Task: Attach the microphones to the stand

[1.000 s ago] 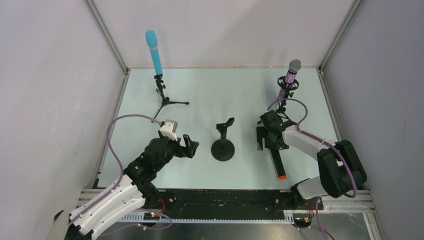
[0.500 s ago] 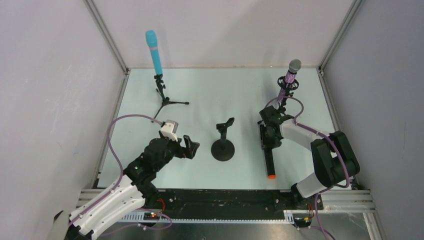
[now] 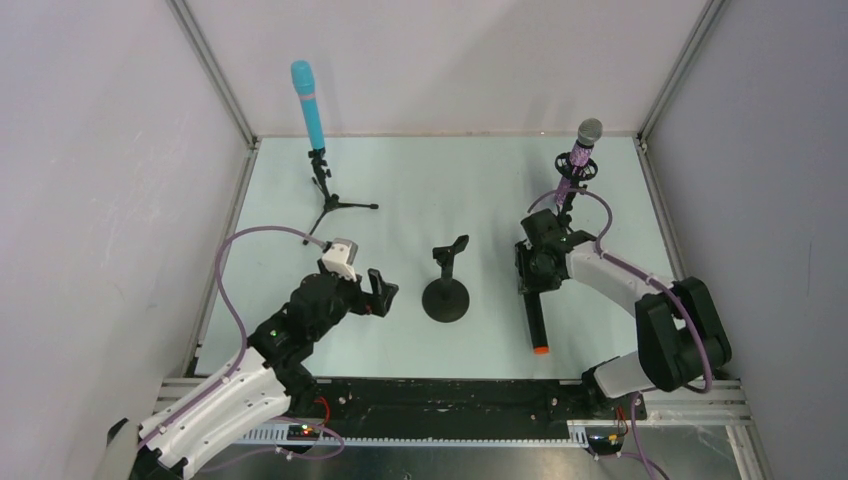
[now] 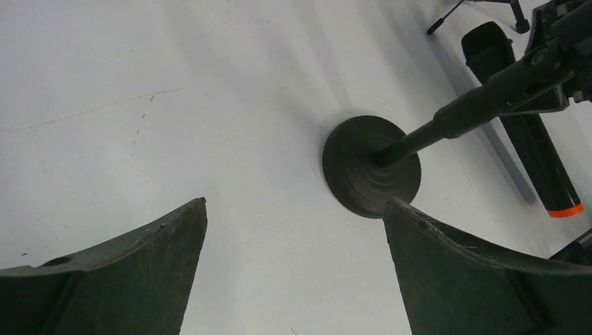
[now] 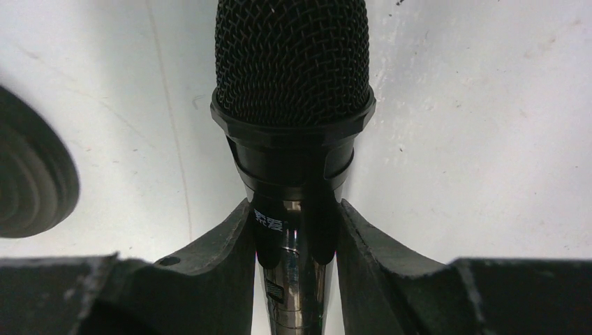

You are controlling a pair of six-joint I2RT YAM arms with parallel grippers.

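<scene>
The right arm has drawn the black mic (image 3: 537, 325) across the table (image 3: 420, 180) a little nearer the bare middle stand (image 3: 446, 285), and the right claw (image 3: 534, 275) has just shut: the grab looks made, the lift comes next. Blue mic (image 3: 308, 105) and purple mic (image 3: 580, 150) already sit in stands. The right claw pinches the black mic below its mesh head, at table level; the left claw (image 3: 381, 291) gapes, holding nothing.
</scene>
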